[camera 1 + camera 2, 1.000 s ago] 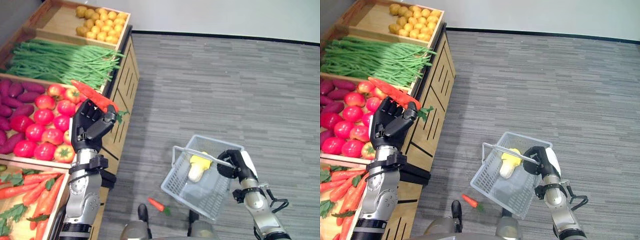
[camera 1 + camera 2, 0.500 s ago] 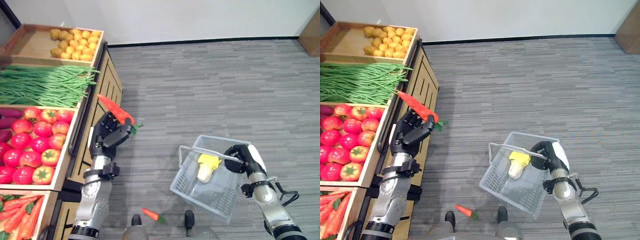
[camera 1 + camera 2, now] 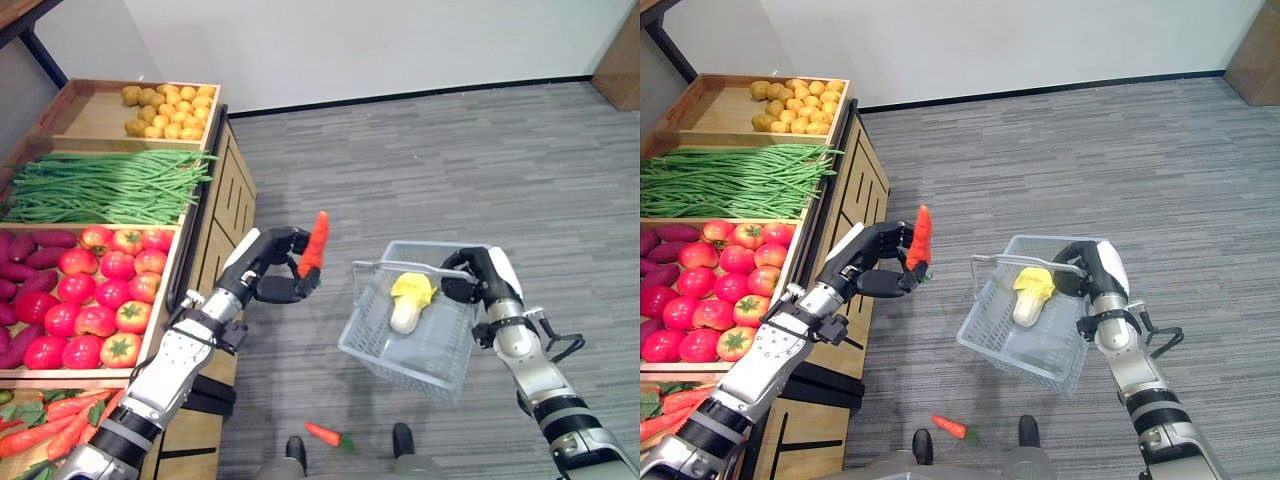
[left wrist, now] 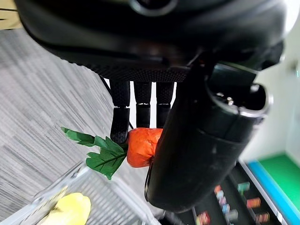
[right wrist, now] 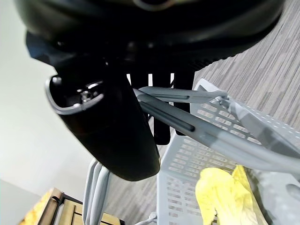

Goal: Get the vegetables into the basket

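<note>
My left hand (image 3: 272, 275) is shut on an orange carrot (image 3: 316, 241) with green leaves (image 4: 101, 153), holding it upright over the floor, a little to the left of the basket. The pale grey mesh basket (image 3: 385, 358) hangs tilted from its handle (image 5: 197, 129), and my right hand (image 3: 478, 277) is shut on that handle. Inside the basket lies a yellow and white cabbage (image 3: 410, 299). A second carrot (image 3: 326, 435) lies on the floor below the basket.
A wooden produce stand (image 3: 222, 213) fills the left side, with bins of potatoes (image 3: 167, 109), green beans (image 3: 105, 187), tomatoes (image 3: 105, 290), purple sweet potatoes (image 3: 22, 300) and carrots (image 3: 45, 438). Grey carpet floor (image 3: 430, 160) stretches to the white wall.
The camera has swung. My left hand has carried the carrot away from the stand toward the basket and turned it upright. The right hand has kept its hold on the basket handle.
</note>
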### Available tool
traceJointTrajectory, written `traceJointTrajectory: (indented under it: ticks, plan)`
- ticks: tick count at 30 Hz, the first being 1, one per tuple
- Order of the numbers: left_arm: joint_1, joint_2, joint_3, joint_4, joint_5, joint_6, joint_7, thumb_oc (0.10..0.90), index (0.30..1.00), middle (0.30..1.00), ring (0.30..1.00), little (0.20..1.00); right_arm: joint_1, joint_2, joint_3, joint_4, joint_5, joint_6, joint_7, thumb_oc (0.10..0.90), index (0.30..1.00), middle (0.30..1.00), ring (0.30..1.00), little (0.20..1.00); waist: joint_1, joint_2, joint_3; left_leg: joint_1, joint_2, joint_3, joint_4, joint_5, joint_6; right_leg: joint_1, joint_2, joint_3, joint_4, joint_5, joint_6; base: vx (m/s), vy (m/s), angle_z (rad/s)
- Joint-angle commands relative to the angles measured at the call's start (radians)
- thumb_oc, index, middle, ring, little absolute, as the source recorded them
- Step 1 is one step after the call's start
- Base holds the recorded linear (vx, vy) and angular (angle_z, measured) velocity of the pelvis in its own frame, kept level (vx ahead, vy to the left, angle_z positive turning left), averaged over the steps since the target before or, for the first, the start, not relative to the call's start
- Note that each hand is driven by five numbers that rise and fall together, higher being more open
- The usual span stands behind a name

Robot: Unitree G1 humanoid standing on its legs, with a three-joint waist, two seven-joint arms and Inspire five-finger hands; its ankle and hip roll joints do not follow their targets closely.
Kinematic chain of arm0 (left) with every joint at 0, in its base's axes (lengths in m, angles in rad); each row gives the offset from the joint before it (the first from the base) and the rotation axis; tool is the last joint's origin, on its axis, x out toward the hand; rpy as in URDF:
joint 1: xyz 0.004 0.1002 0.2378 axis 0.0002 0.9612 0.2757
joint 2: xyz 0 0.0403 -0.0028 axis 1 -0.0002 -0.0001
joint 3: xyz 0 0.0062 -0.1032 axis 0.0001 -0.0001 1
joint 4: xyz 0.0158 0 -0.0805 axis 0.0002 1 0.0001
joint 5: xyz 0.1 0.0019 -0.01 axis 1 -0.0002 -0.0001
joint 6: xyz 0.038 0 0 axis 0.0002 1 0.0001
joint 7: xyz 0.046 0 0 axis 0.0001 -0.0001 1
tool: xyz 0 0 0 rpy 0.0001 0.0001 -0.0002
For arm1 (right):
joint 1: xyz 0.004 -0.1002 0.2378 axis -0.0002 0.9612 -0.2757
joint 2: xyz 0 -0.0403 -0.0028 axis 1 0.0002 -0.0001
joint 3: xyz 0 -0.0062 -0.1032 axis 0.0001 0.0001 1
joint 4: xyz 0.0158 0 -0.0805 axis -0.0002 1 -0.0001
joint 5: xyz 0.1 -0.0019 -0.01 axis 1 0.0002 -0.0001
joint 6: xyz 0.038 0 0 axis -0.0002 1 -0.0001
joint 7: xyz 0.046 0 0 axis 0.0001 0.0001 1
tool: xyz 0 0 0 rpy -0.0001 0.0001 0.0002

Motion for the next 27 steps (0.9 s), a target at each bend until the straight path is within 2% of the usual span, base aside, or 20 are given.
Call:
traceJointTrajectory:
  ticks: [1,2,5,8,12,18,19,20,27]
  plan:
    - [-0.148,0.025,-0.042,0.014,0.094,-0.107,0.031,0.4,0.3,0.3,0.3,0.3,-0.206,0.023,0.004,-0.083,0.086,-0.142,-0.09,0.4,0.3,0.3,0.3,0.3,-0.001,-0.069,-0.114,-0.018,-0.016,-0.018,0.001,-0.041,0.005,0.01,0.012,-0.052,-0.001,-0.059,0.043,0.01,0.032,-0.01]
    - [-0.149,0.024,-0.043,0.016,0.095,-0.108,0.032,0.4,0.3,0.3,0.3,0.3,-0.206,0.024,0.003,-0.083,0.086,-0.142,-0.09,0.4,0.3,0.3,0.3,0.3,0.0,-0.07,-0.113,-0.017,-0.016,-0.018,0.001,-0.041,0.005,0.011,0.012,-0.052,-0.001,-0.059,0.043,0.01,0.035,-0.02]
    - [-0.233,0.033,-0.119,0.079,0.244,-0.1,0.079,0.4,0.3,0.3,0.3,0.3,-0.238,0.067,0.039,-0.119,0.121,-0.15,-0.089,0.4,0.3,0.3,0.3,0.3,-0.009,-0.068,-0.121,-0.01,-0.018,-0.011,0.001,-0.046,0.005,0.013,0.008,-0.046,-0.001,-0.059,0.047,0.01,0.029,-0.02]
    - [-0.263,0.029,-0.145,0.103,0.296,-0.1,0.091,0.4,0.3,0.3,0.3,0.3,-0.254,0.08,0.051,-0.128,0.131,-0.153,-0.091,0.4,0.3,0.3,0.3,0.3,-0.011,-0.067,-0.122,-0.008,-0.018,-0.009,0.001,-0.047,0.005,0.015,0.007,-0.045,-0.001,-0.059,0.048,0.0,0.0,0.0]
    - [-0.349,0.031,-0.238,0.166,0.457,-0.102,0.094,0.4,0.3,0.3,0.3,0.3,-0.31,0.118,0.093,-0.155,0.149,-0.166,-0.107,0.4,0.3,0.3,0.3,0.3,-0.018,-0.062,-0.127,-0.002,-0.017,-0.003,0.001,-0.05,0.004,0.016,0.008,-0.042,-0.001,-0.058,0.051,0.0,0.0,0.0]
    - [-0.389,0.003,-0.302,0.229,0.588,-0.092,0.116,0.4,0.3,0.3,0.3,0.3,-0.339,0.162,0.128,-0.207,0.191,-0.175,-0.102,0.4,0.3,0.3,0.3,0.3,-0.024,-0.061,-0.131,0.004,-0.014,0.006,0.001,-0.051,0.002,0.018,0.009,-0.041,-0.001,-0.059,0.053,0.0,0.001,-0.02]
    - [-0.453,0.008,-0.353,0.252,0.72,-0.086,0.151,0.4,0.3,0.3,0.3,0.3,-0.344,0.183,0.147,-0.231,0.208,-0.185,-0.1,0.4,0.3,0.3,0.3,0.3,-0.027,-0.061,-0.134,0.005,-0.013,0.006,0.001,-0.051,0.002,0.019,0.008,-0.041,-0.001,-0.059,0.053,-0.01,0.004,-0.06]
    - [-0.479,0.005,-0.373,0.262,0.767,-0.082,0.165,0.4,0.3,0.3,0.3,0.3,-0.347,0.189,0.163,-0.252,0.215,-0.189,-0.097,0.4,0.3,0.3,0.3,0.3,-0.03,-0.061,-0.134,0.003,-0.012,0.008,0.001,-0.051,0.001,0.019,0.008,-0.041,-0.001,-0.059,0.053,-0.02,0.004,-0.06]
    - [-0.493,-0.066,-0.373,0.346,0.944,-0.039,0.246,0.4,0.3,0.3,0.3,0.3,-0.312,0.209,0.192,-0.415,0.236,-0.209,-0.075,0.4,0.3,0.3,0.3,0.3,-0.038,-0.064,-0.137,0.001,-0.012,0.011,0.001,-0.051,0.0,0.018,0.008,-0.046,-0.001,-0.059,0.055,0.0,0.0,0.0]
